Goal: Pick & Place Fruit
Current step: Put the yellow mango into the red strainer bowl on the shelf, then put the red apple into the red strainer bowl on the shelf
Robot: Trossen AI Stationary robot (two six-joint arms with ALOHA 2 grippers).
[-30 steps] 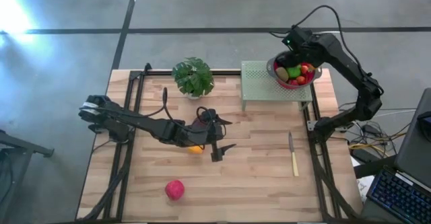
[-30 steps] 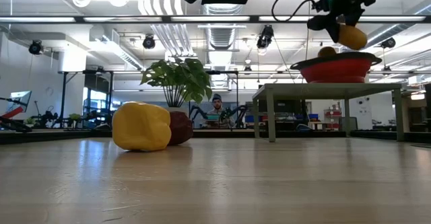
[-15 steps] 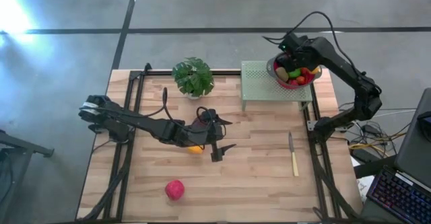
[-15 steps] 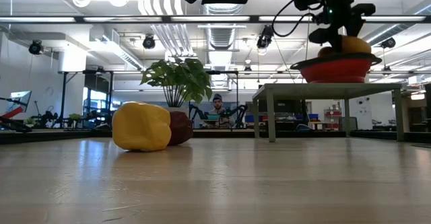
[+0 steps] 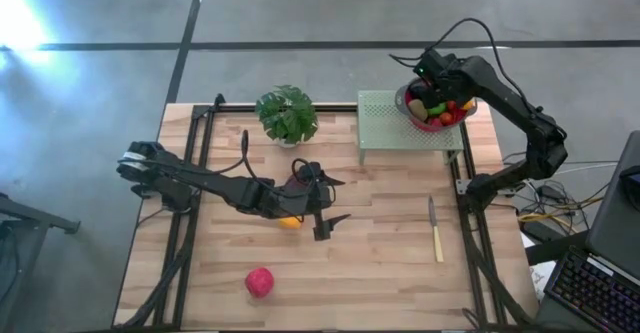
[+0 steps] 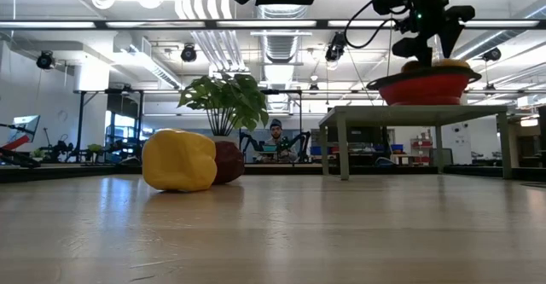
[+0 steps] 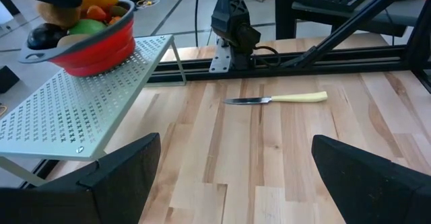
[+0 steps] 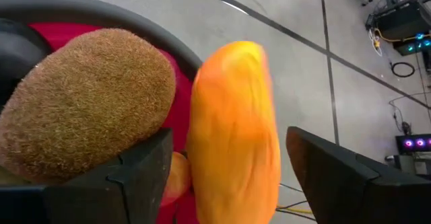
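Note:
A red bowl (image 5: 436, 108) heaped with fruit stands on a green perforated stand (image 5: 385, 123) at the far right. My right gripper (image 8: 232, 177) hangs open over the bowl. An orange fruit (image 8: 236, 130) lies between its fingers with a slim gap on each side, resting on the heap next to a brown fuzzy fruit (image 8: 87, 103). My left gripper (image 5: 338, 201) is open above the table's middle. A yellow fruit (image 6: 179, 159) and a maroon fruit (image 6: 229, 163) rest on the table below that arm. A red fruit (image 5: 259, 281) lies near the front edge.
A potted plant (image 5: 287, 115) stands at the far edge, left of the stand. A knife with a pale handle (image 5: 434, 231) lies on the table's right side. Bare wood stretches between the red fruit and the knife.
My right gripper has come down toward the bowl with the orange fruit, then opened and let go. The fruit is still between the fingers and now lies on the heap in the bowl.

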